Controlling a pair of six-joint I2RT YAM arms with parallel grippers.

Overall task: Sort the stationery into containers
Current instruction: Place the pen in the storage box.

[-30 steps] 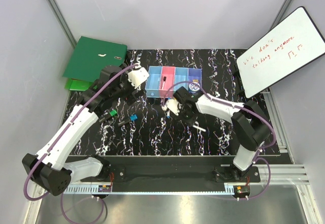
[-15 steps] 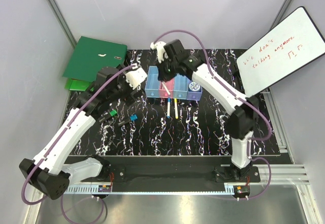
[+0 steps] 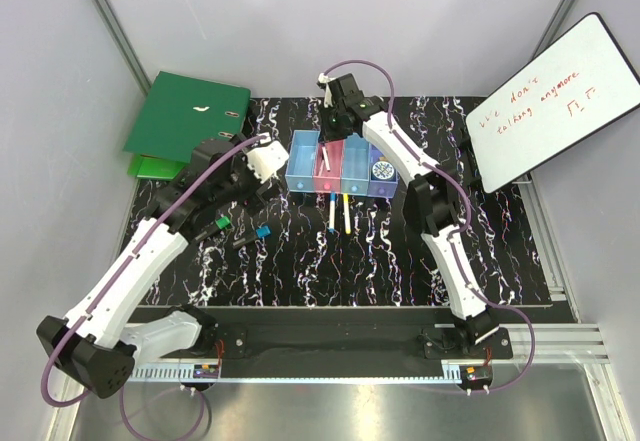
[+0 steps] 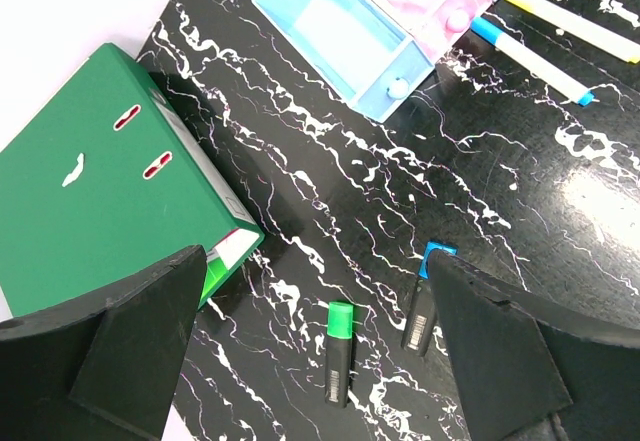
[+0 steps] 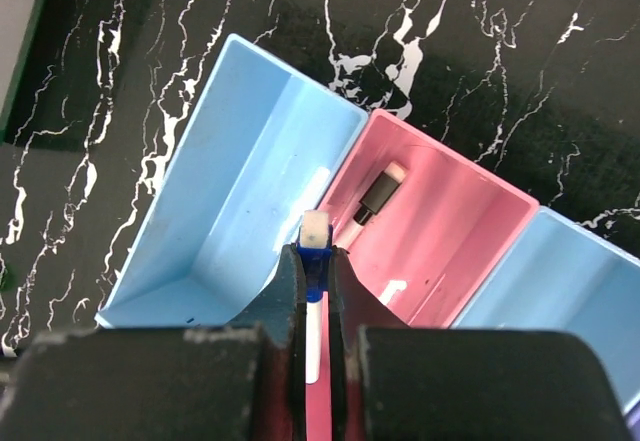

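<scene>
Right wrist, hand (image 5: 316,266) pinching pen (image 5: 314,232), above bins (image 5: 222,189)

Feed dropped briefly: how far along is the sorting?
Done: a black-and-white marker lies in the pink bin, the disc in the violet bin. In hand: the right gripper has its jaws shut on a white pen above them. Left: blue-tipped pen, yellow pen, green marker, blue-capped marker on the table.

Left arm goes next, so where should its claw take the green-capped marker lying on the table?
Mid-barrel, from straight above, left claw closing across its length. The green-capped marker lies flat, and the blue-ended marker lies apart, likely leaving room either side.
</scene>
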